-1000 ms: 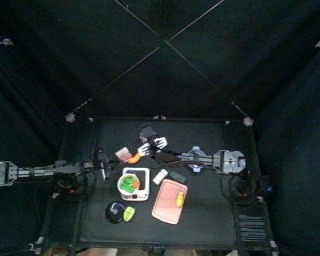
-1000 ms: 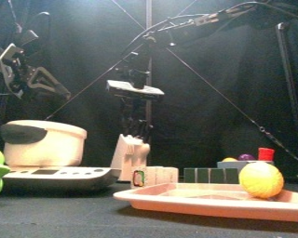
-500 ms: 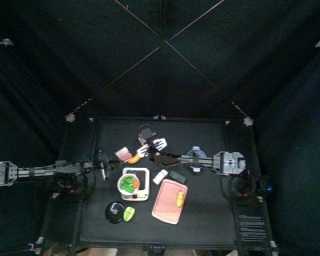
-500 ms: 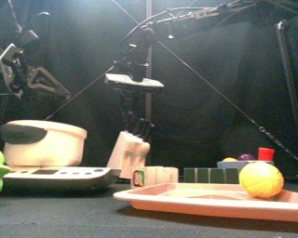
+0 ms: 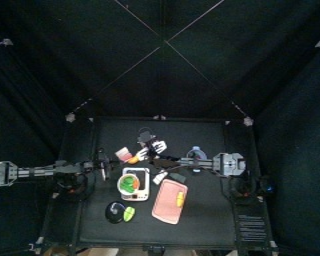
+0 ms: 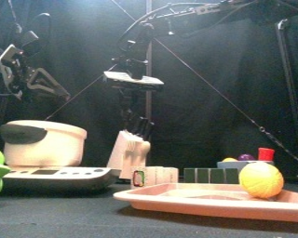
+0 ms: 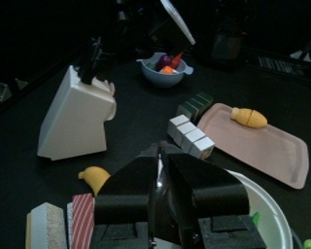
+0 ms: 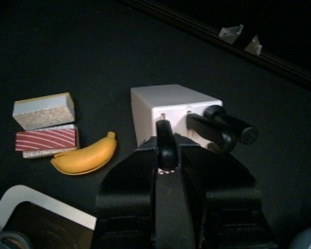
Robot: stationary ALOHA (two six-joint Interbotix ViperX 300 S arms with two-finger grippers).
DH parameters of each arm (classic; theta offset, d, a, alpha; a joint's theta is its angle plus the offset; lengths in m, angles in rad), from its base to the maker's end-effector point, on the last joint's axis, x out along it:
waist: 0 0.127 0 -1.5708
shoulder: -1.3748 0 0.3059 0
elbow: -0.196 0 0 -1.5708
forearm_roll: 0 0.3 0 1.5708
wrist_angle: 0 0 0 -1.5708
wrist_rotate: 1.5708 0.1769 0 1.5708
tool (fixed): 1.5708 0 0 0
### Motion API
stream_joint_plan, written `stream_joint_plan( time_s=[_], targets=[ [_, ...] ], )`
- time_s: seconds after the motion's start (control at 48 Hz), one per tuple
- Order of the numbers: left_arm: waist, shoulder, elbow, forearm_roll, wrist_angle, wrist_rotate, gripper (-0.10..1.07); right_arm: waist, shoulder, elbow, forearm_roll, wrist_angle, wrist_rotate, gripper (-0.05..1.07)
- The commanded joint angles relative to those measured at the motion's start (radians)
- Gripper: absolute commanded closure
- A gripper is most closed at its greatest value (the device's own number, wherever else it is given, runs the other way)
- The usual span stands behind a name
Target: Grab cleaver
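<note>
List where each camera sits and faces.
Top: overhead, facing down at a slant at the table; both arms show.
Front: table's front edge, facing level across the pink tray; right hand hangs behind.
Left wrist: on left arm, facing the knife block; left hand shows.
Right wrist: on right arm, above the knife block; right hand shows.
Shared: all see the knife block.

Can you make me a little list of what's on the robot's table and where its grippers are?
knife block: white, dark handles sticking out
right gripper: at the block's top, by the handles
left gripper: away from the block, holding nothing
cleaver: cannot pick it out; its blade is not in sight
pink tray: one yellow fruit on it
banana: on the table beside the block
</note>
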Motion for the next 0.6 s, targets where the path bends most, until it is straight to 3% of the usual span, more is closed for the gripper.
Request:
stream_joint_plan(
  time_s=[0.0,0.583],
  targets=[
    [0.002,0.002,-0.012,0.000,-0.003,0.002,0.43,-0.006,-0.025,-0.006,-0.005,-0.006,-0.002,0.55],
    [0.018,0.002,-0.032,0.015,-0.003,0.003,0.43,-0.006,-0.031,0.017,0.035,-0.097,-0.002,0.55]
  ],
)
